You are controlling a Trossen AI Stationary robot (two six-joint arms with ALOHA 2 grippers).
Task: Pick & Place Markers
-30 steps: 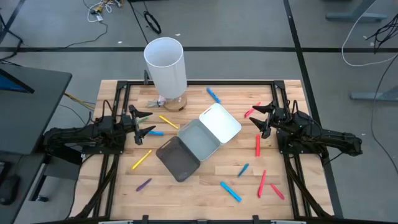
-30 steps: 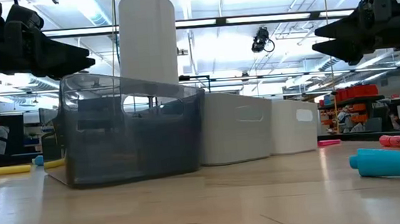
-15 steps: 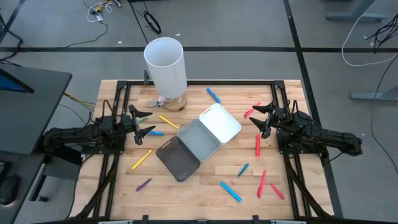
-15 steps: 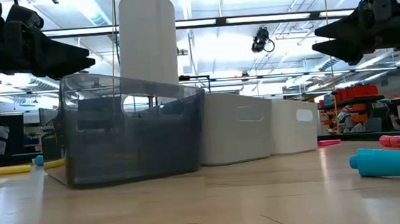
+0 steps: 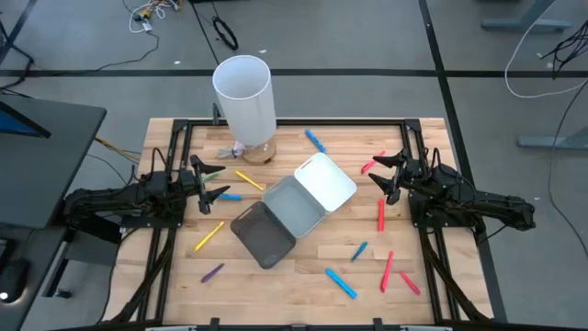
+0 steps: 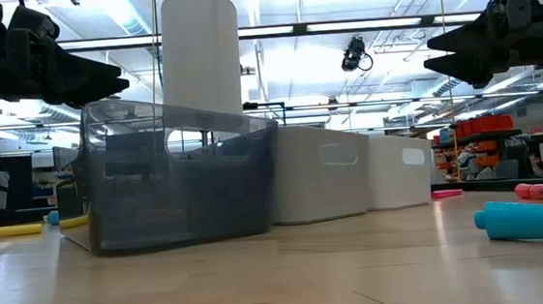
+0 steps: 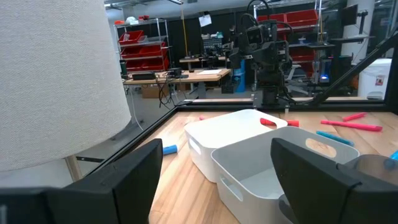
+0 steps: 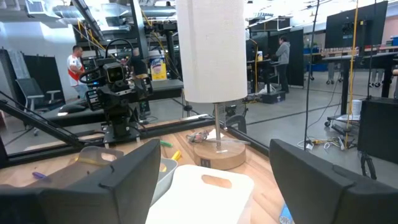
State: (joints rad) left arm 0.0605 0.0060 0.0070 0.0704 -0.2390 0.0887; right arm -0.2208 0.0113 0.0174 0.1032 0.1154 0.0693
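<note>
Several markers lie flat and scattered on the wooden table: blue (image 5: 315,140), red (image 5: 381,213), yellow (image 5: 209,235), purple (image 5: 212,272) and green (image 5: 213,172) ones among them. My left gripper (image 5: 220,181) hangs open above the table's left side, pointing level toward the middle, with nothing between its fingers. At the right side my right gripper (image 5: 375,171) is also open and faces it, above a red marker (image 5: 372,165). Neither gripper touches anything.
Three trays stand side by side in a diagonal row mid-table: white (image 5: 324,181), grey (image 5: 292,204) and dark (image 5: 264,234). A tall white cylinder (image 5: 244,97) on a round wooden base stands at the far edge. Black frame rails (image 5: 170,248) run along the table's sides.
</note>
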